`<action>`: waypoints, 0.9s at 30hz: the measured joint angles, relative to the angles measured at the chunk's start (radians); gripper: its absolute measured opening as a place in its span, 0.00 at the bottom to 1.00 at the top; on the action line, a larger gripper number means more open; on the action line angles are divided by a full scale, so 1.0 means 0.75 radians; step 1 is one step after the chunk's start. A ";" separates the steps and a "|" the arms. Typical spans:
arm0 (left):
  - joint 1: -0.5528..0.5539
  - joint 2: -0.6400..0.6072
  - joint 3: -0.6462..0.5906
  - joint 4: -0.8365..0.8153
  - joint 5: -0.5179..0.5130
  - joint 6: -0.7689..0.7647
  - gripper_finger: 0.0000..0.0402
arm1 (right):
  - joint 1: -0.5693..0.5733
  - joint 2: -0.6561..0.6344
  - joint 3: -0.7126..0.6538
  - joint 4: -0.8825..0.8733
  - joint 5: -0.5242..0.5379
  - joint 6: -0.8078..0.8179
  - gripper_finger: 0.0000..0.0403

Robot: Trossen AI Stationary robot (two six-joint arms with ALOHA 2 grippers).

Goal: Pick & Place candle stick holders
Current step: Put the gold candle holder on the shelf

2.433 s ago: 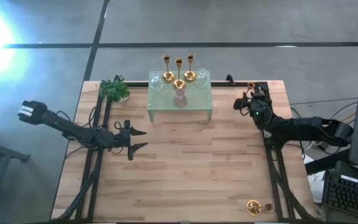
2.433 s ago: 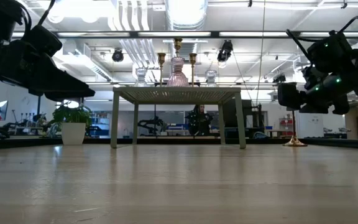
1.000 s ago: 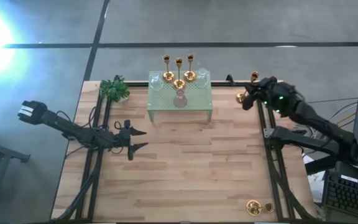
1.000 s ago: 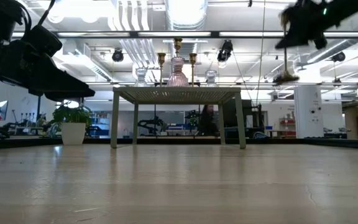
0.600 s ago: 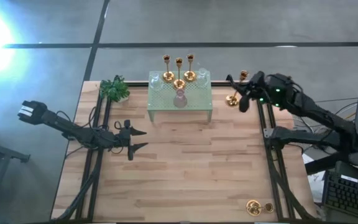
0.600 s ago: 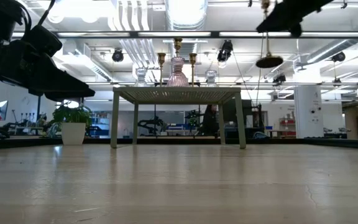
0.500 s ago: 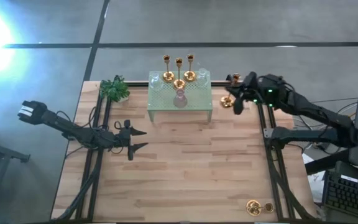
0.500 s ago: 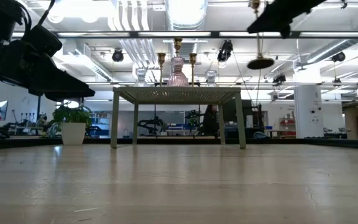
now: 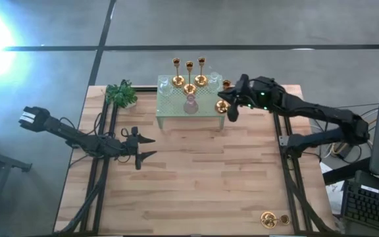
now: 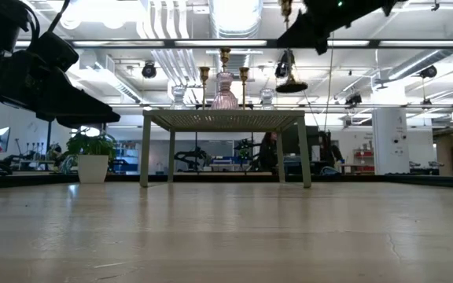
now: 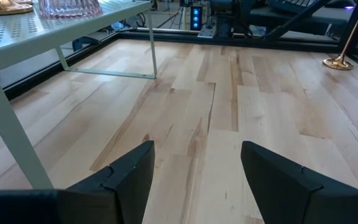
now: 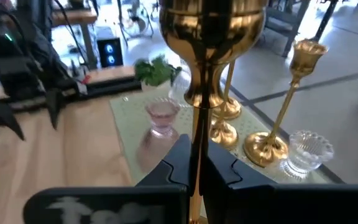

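A pale green perforated stand (image 9: 170,108) at the table's far middle bears three gold candle stick holders (image 9: 189,85) on their round bases. My right gripper (image 9: 233,100) hangs just right of the stand, above its top, shut on another gold candle stick holder (image 9: 223,105), whose cup (image 12: 211,25) shows large in the right wrist view. My left gripper (image 9: 147,148) waits open at mid-left, its fingers (image 11: 129,177) apart over bare wood. My right gripper pinches the holder's thin stem (image 12: 197,134) between its two fingers, a little below the cup. The fingers come about level from the table's right and lie across the stem. The holder stands nearly upright, lifted clear, its round base (image 10: 291,85) hanging below the fingers.
A pink glass (image 9: 190,104) and clear glass pieces (image 9: 165,85) share the stand. A small green plant (image 9: 121,94) sits at the far left. One more gold holder (image 9: 267,219) stands at the near right corner. Bare wood (image 9: 196,178) fills the middle; dark rails run along both sides.
My right gripper has carried the candle stick holder from the far right corner toward the table's left, up to the stand's right end, rising a lot and turning its wrist. The holder has been lifted off the table and stayed about upright.
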 joint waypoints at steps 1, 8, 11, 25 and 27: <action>0.000 0.000 0.000 0.000 0.000 0.000 0.61 | 0.000 0.026 0.006 0.003 0.001 -0.014 0.02; 0.000 0.000 0.000 0.000 0.000 0.000 0.61 | -0.027 0.143 0.012 0.162 -0.053 -0.044 0.02; 0.000 0.000 0.000 0.000 0.000 0.000 0.61 | -0.048 0.169 0.009 0.213 -0.075 -0.044 0.02; 0.000 0.000 0.000 -0.001 0.000 0.000 0.61 | -0.116 0.189 -0.115 0.397 -0.104 0.002 0.02; 0.000 0.000 0.000 -0.001 0.000 0.000 0.61 | -0.125 0.195 -0.112 0.396 -0.104 0.005 0.02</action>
